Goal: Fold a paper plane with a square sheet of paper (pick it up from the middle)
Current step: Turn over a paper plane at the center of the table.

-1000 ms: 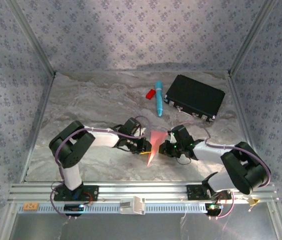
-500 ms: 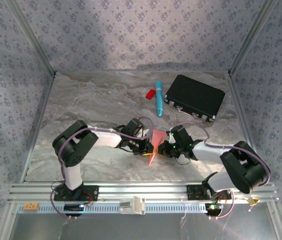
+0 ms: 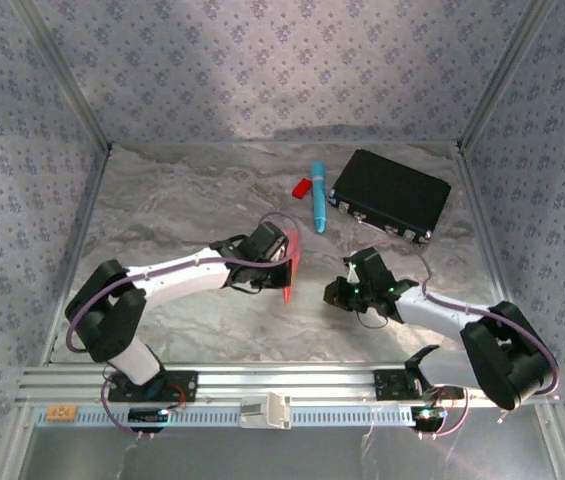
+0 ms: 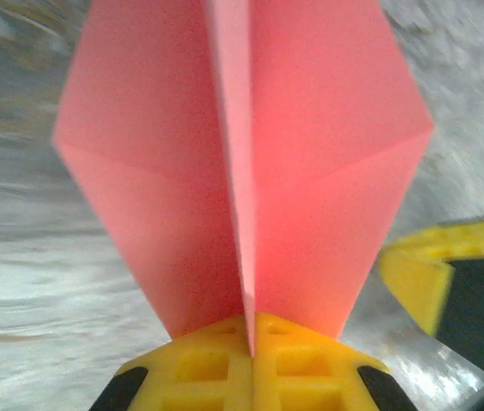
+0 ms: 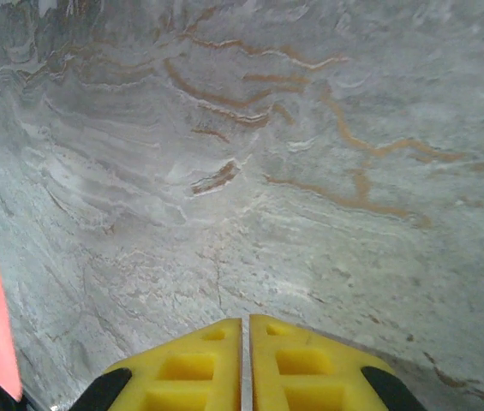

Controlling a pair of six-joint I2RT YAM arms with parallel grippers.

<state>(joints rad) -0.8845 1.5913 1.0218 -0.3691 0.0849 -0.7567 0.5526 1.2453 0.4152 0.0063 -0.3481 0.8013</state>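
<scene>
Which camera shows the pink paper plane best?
Left wrist: the paper plane is close up, centre ridge and creases clear, pinched in the shut jaws. Top external shows a small red sliver; right wrist, a pink strip at its left edge.

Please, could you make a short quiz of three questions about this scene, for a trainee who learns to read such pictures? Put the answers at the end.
1. Fill in the missing word: the blue pen lies between the small red piece and the black ____.
2. True or false: the right arm's jaws are shut on the blue pen.
3. Which jaws pinch the paper plane? A) the left arm's jaws B) the right arm's jaws C) neither

Key:
1. case, meaning the black case to the right of the pen.
2. False: the right arm's jaws are slightly open and empty, low over the table.
3. A
</scene>
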